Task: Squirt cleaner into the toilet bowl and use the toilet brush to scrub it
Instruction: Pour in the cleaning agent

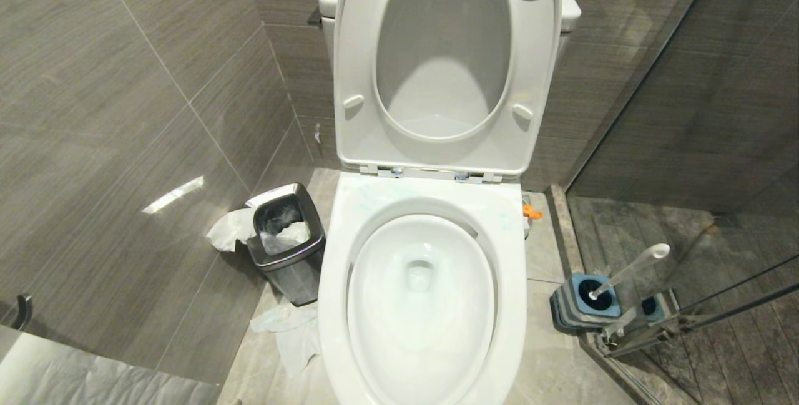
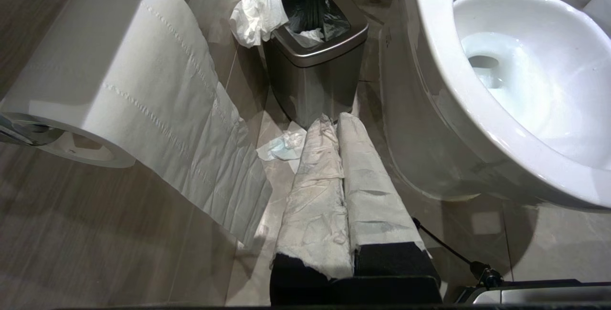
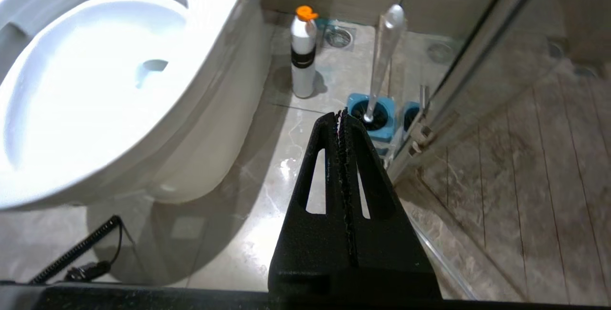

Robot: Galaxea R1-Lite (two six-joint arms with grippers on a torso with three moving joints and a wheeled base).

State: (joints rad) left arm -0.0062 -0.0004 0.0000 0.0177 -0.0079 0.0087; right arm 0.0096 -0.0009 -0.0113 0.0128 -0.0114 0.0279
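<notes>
Seat and lid stand raised, so we see the toilet bowl (image 1: 419, 305) exposed for dosing; both grippers, left (image 2: 334, 123) and right (image 3: 341, 116), hang pressed together and empty, while the toilet brush (image 1: 630, 269) waits in its holder (image 1: 583, 305) at right.

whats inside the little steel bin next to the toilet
The steel bin holds a dark liner and crumpled white tissue, some spilling over its rim. Anything under the tissue is hidden.
</notes>
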